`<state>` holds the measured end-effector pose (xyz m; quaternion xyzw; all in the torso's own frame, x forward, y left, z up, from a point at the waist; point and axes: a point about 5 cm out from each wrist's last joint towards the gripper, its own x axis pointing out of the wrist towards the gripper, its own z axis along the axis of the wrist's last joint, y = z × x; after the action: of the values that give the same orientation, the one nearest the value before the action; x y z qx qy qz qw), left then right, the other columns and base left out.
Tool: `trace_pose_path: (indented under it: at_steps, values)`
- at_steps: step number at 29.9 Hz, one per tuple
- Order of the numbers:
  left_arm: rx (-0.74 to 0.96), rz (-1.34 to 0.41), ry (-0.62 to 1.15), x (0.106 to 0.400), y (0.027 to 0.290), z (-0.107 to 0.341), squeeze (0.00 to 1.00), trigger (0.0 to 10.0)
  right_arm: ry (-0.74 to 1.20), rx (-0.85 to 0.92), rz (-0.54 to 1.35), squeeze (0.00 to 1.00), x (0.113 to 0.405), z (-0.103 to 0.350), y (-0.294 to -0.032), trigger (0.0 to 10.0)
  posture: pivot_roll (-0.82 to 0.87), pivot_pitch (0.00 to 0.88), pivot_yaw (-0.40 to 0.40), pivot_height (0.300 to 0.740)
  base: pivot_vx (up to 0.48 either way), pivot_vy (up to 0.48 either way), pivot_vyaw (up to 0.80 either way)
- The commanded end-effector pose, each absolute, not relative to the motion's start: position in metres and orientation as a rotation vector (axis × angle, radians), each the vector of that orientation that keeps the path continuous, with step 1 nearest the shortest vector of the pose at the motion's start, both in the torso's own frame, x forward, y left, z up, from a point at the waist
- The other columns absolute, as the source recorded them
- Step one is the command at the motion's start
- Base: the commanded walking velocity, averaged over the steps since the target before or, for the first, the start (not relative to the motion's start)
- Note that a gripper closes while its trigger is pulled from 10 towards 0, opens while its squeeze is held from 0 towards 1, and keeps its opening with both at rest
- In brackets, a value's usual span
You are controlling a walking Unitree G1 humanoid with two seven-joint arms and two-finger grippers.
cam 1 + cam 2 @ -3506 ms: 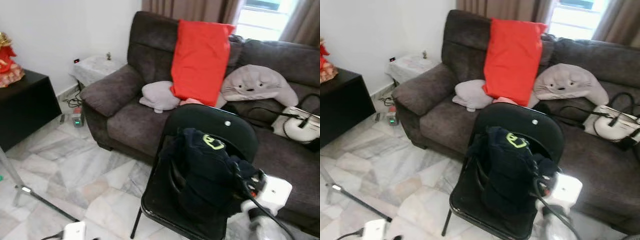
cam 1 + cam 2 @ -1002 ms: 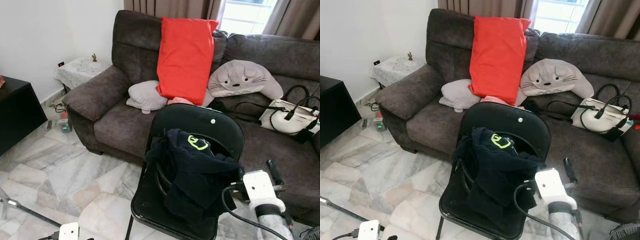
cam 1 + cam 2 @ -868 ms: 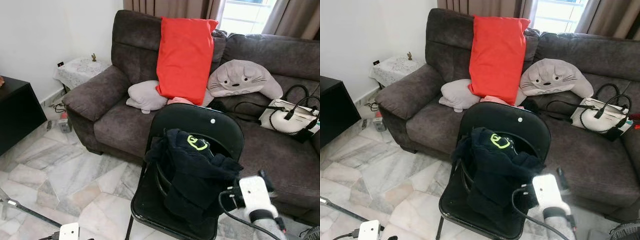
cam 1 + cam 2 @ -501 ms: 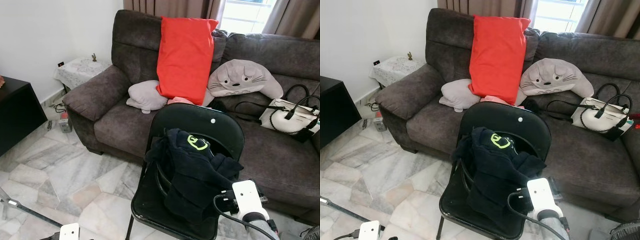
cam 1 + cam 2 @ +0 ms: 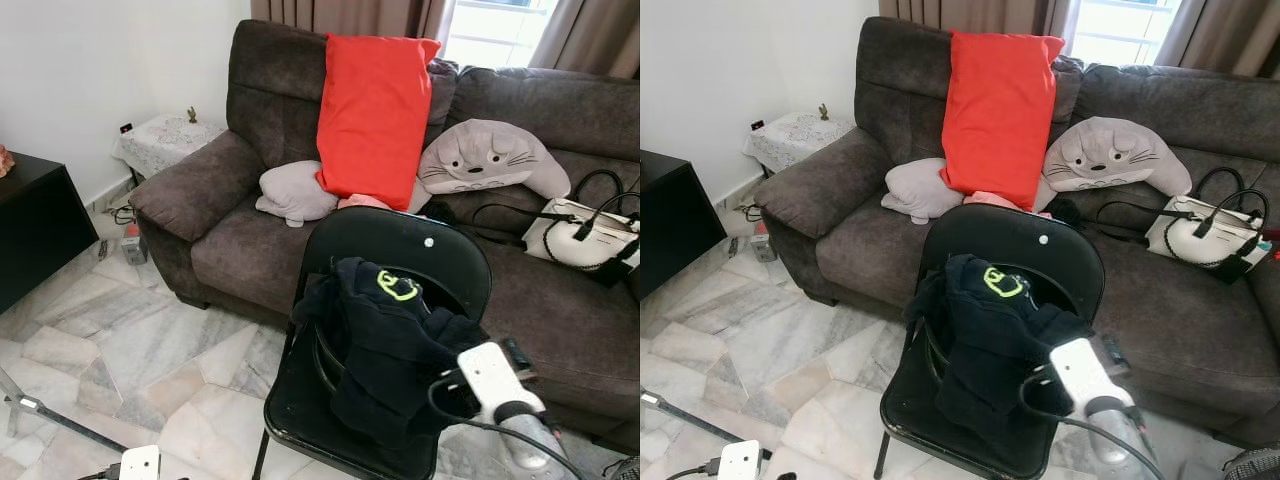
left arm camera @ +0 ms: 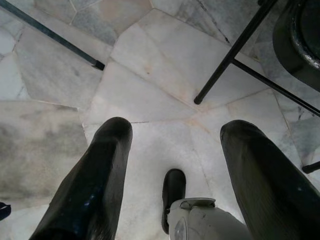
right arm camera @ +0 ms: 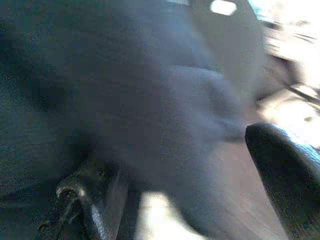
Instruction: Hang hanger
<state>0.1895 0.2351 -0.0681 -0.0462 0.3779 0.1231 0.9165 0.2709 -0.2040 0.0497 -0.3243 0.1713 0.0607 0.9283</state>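
The left hand (image 6: 177,131) hangs low over the marble floor (image 6: 150,95), fingers (image 6: 107,165) spread wide. At the lower right, the right hand (image 5: 512,352) sits against the dark garment (image 5: 385,345); its wrist view is blurred, so I cannot tell its opening. The garment lies heaped on the black chair (image 5: 400,240), lower centre. I cannot make out a hanger in it. Behind is the brown sofa (image 5: 240,240) with a red cushion (image 5: 375,115).

Living room — sofa (image 5: 300,215), cushions (image 5: 372,115)
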Motion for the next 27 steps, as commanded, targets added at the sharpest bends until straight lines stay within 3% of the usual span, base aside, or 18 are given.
trace_pose_path:
  at_steps: [1,5,6,16,27]
  values:
    - [-0.087,0.249,0.803,0.186,0.235,-0.070,0.00,10.0,0.327,-0.684,0.120,0.00,0.277,0.055,-0.209,10.0,0.05,0.002,-0.009,0.740,0.000,0.000,0.00]
    - [-0.085,0.252,0.802,0.186,0.236,-0.070,0.00,10.0,0.285,-0.698,0.104,0.00,0.282,0.063,-0.214,10.0,0.05,0.002,-0.009,0.740,0.000,0.000,0.00]
    - [-0.085,0.251,0.803,0.186,0.236,-0.071,0.00,10.0,0.275,-0.700,0.096,0.00,0.283,0.066,-0.216,0.0,0.05,0.002,-0.007,0.740,0.000,0.000,0.00]
    - [-0.083,0.246,0.809,0.184,0.235,-0.071,0.00,10.0,0.239,-0.718,0.090,0.00,0.282,0.070,-0.214,0.0,0.05,0.004,-0.005,0.740,0.000,0.000,0.00]
    - [-0.082,0.241,0.815,0.184,0.234,-0.072,0.00,10.0,0.219,-0.633,0.085,0.00,0.279,0.066,-0.193,0.0,0.05,0.000,-0.007,0.740,0.000,0.000,0.00]
